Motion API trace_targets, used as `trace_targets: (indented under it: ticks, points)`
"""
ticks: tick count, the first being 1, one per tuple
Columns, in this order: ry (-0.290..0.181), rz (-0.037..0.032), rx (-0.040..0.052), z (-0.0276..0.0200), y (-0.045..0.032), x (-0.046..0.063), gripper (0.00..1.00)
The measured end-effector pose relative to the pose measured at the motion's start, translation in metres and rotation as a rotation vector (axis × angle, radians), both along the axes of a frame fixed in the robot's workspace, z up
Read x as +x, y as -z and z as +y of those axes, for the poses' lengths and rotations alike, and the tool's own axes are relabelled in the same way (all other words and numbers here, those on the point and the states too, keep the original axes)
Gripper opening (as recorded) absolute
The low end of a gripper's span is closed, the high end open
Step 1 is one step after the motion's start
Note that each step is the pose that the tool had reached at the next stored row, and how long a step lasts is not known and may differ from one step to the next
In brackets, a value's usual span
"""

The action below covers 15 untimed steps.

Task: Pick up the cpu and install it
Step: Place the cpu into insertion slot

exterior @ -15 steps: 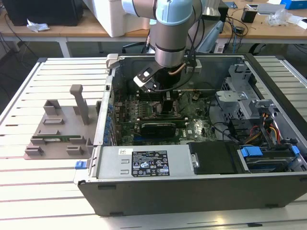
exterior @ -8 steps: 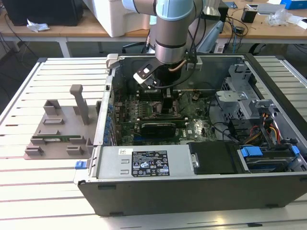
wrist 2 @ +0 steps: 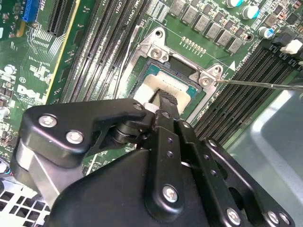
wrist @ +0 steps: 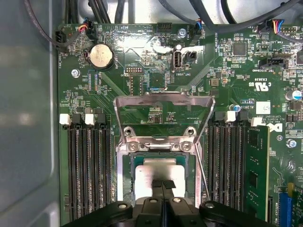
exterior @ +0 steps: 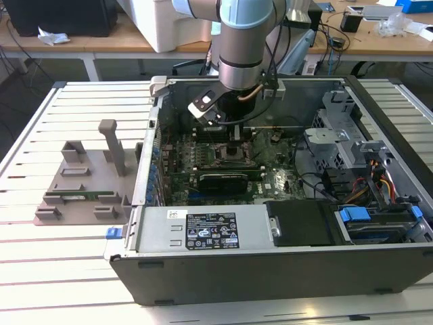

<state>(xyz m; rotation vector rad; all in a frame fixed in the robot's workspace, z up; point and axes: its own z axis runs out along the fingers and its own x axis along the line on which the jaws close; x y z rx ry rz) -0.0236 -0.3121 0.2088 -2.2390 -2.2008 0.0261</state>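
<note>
The cpu [wrist: 158,170], a small square chip with a silvery top, lies flat in the black socket [wrist: 127,176] on the green motherboard [wrist: 142,75]. In the second wrist view the cpu [wrist 2: 166,81] shows with its thin green rim inside the socket frame. My gripper [wrist: 163,183] hangs straight over the chip, its two black fingers pressed together at the middle of the chip's top. Whether the tips touch the metal I cannot tell. In the exterior view the gripper [exterior: 234,145] reaches down into the open computer case [exterior: 270,264].
The socket's metal load frame [wrist: 163,100] is swung open, and its thin lever [wrist: 202,165] stands beside the socket. Memory slots [wrist: 87,175] flank it, one with a green stick [wrist: 255,170]. A grey fixture tray [exterior: 81,183] lies on the slatted table at the exterior view's left.
</note>
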Motion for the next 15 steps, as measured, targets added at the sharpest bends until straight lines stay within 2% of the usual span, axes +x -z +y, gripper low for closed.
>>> trace_targets:
  ticks: [3, 9, 11, 12, 13, 15]
  points:
    - [0.000, 0.0030, -0.0005, -0.0001, 0.0030, 0.001, 0.11]
    - [0.000, 0.0166, -0.0020, -0.0001, 0.0057, 0.021, 0.11]
    - [0.000, 0.0161, -0.0011, 0.0000, 0.0051, 0.024, 0.11]
    - [0.000, 0.0155, -0.0007, 0.0003, 0.0006, 0.025, 0.11]
    - [0.000, 0.0163, -0.0033, 0.0001, -0.0091, 0.025, 0.11]
    - [0.000, 0.0164, -0.0041, 0.0001, -0.0227, 0.025, 0.11]
